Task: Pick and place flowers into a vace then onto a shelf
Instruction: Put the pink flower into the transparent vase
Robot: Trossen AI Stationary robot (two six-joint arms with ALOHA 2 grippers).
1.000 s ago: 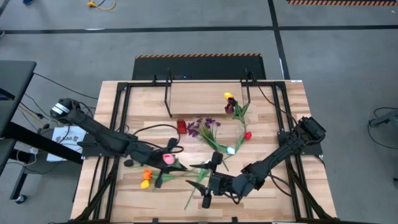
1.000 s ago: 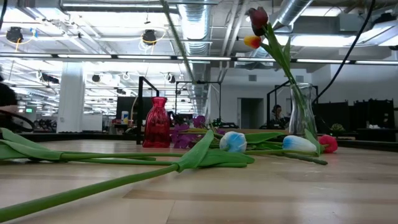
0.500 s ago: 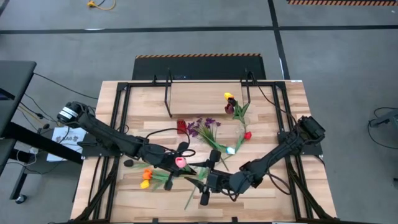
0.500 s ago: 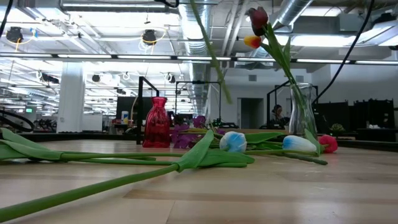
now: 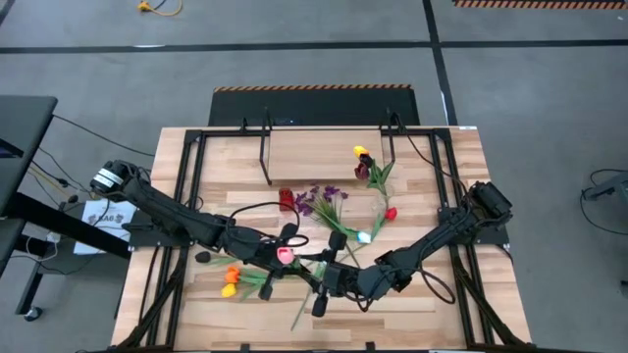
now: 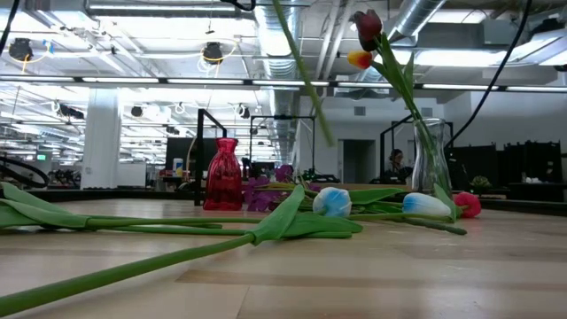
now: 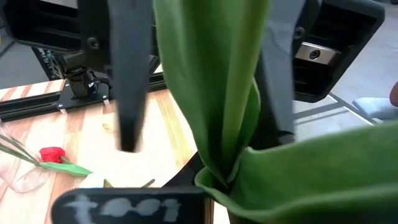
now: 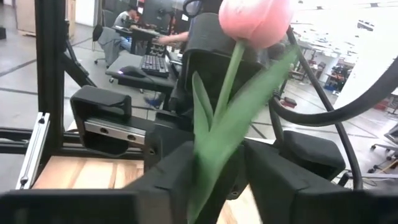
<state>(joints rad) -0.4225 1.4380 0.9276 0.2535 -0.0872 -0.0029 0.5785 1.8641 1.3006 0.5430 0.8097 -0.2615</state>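
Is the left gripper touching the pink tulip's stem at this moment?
Touching. In the left wrist view the left gripper's dark fingers press both sides of the pink tulip's green stem, held clear of the table.

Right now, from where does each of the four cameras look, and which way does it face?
High: above the table, facing straight down; both arms, pink tulip between them.
Low: at tabletop height, facing level across; red vase, glass vase, no gripper.
Left wrist: on the left arm, looking past its own fingers at a green leaf.
Right wrist: on the right arm, facing the pink tulip and left gripper.
Shared: high and right wrist both show the pink tulip.
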